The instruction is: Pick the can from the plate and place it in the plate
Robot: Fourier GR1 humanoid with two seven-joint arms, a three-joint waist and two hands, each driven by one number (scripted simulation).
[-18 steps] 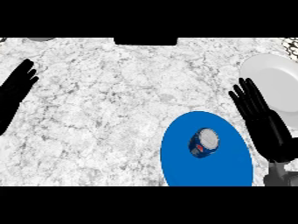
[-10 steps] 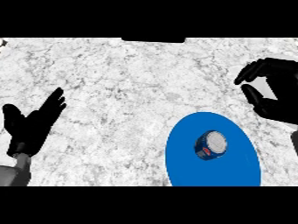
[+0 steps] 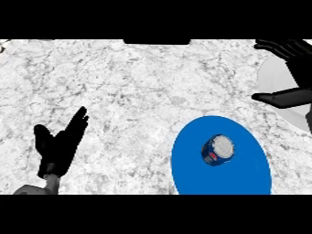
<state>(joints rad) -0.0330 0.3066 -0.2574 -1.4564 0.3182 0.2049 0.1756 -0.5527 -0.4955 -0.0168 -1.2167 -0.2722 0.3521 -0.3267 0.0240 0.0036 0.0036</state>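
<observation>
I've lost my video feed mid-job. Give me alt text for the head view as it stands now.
A small blue can with a silver top stands on an oval blue plate at the lower right of a white marble counter, with neither hand touching it. The open right hand hovers over a white plate at the right edge. The open left hand rests at lower left.

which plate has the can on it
The blue plate near the lower edge holds the can; the white plate, under the right hand, holds nothing.

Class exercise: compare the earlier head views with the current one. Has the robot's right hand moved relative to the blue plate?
Yes. The right hand has moved up and away from the blue plate, now spread above the white plate, while the can stays put.
</observation>
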